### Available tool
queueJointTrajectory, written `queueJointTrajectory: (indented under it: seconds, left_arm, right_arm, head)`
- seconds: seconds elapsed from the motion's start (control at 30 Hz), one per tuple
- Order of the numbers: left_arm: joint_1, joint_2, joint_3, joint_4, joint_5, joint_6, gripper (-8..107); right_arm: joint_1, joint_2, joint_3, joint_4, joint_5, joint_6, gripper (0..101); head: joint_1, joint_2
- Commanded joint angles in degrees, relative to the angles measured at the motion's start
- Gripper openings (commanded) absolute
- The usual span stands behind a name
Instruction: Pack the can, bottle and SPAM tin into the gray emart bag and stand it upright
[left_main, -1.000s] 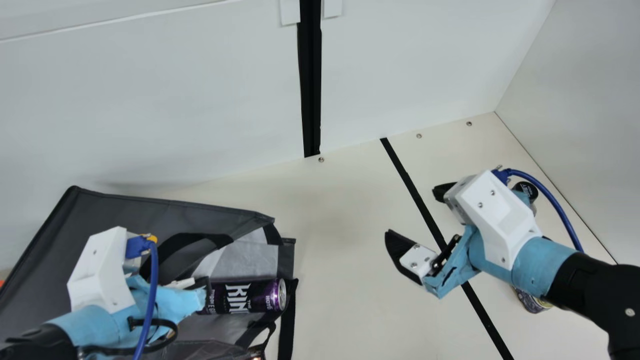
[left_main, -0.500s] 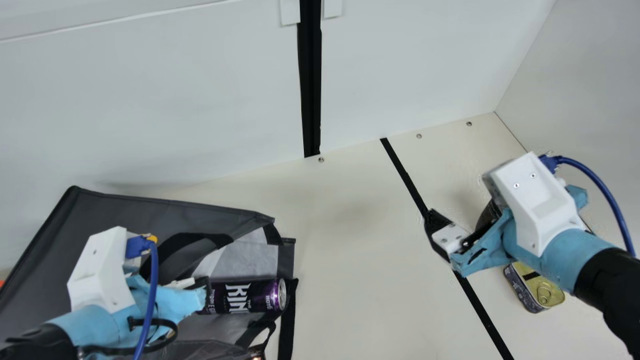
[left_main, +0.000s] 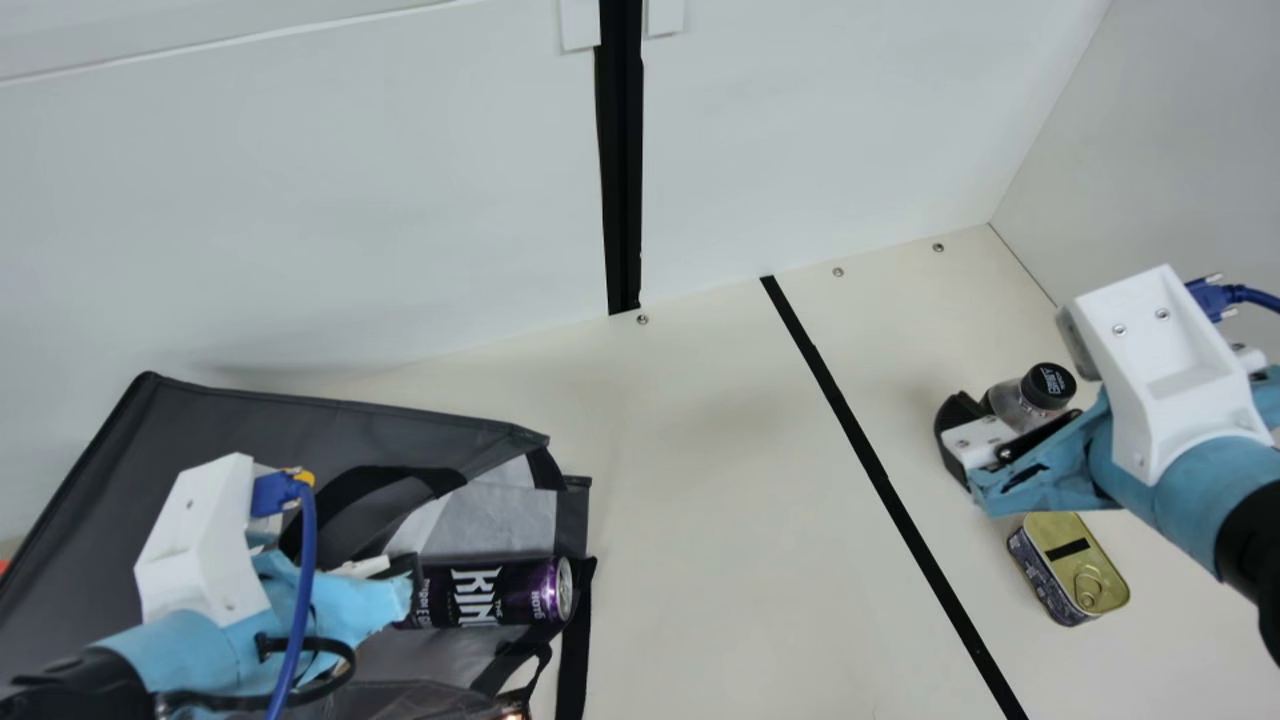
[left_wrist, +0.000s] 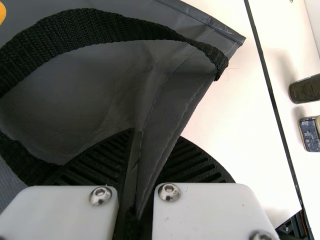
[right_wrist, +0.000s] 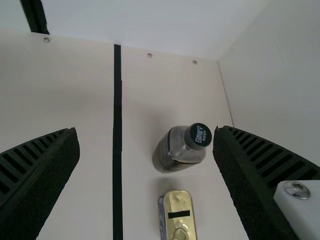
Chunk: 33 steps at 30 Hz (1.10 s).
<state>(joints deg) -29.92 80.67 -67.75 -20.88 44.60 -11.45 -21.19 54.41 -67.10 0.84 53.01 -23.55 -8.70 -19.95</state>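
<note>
Right pincer (right_wrist: 146, 131): wide open, empty | bottle (right_wrist: 174, 152): upright near right edge of worktop (left_main: 700, 520), long axis vertical, ahead of pincer's gap; right arm (left_main: 1195, 500) nearer | left pincer (left_wrist: 157, 137): closed on gray emart bag (left_main: 220, 430)

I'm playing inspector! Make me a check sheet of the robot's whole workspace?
Surface: cream table, black strip across it
Bag: lying down, not stood up
Can: on its side at the bag's mouth
Bottle: standing
Tin: flat on the table
Clutter: orange bit at the left edge, can't tell what
Left gripper: pinching the bag
Right gripper: open, by the bottle
Cables: blue one on each arm
Surroundings: pale walls
</note>
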Motion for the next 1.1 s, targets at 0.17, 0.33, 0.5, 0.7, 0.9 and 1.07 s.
queueJointTrajectory:
  seconds: [0.17, 0.33, 0.5, 0.7, 0.9, 1.07]
  left_arm:
    - [0.0, 0.0, 0.0, 0.0, 0.0, 0.0, -8]
    - [0.0, 0.0, 0.0, 0.0, 0.0, 0.0, -8]
    - [0.0, 0.0, 0.0, 0.0, 0.0, 0.0, -8]
    - [0.0, 0.0, 0.0, 0.0, 0.0, 0.0, -8]
    - [0.0, 0.0, 0.0, 0.0, 0.0, 0.0, -8]
    - [0.0, 0.0, 0.0, 0.0, 0.0, 0.0, -8]
  right_arm:
    - [0.1, 0.4, -3.3, -6.0, 3.5, 6.9, 95]
    - [0.1, 0.4, -5.5, -7.8, 6.5, 10.6, 95]
    - [0.1, 0.5, -7.9, -9.1, 9.2, 13.9, 95]
    - [0.7, 0.5, -10.9, -10.9, 12.2, 17.7, 95]
    - [2.5, 0.6, -14.2, -13.5, 15.3, 21.4, 95]
    - [4.5, 0.6, -15.8, -16.0, 16.9, 24.4, 95]
  head:
    - [-1.3, 0.0]
    - [-1.3, 0.0]
    - [-1.3, 0.0]
    - [-1.3, 0.0]
    - [-1.3, 0.0]
    - [-1.3, 0.0]
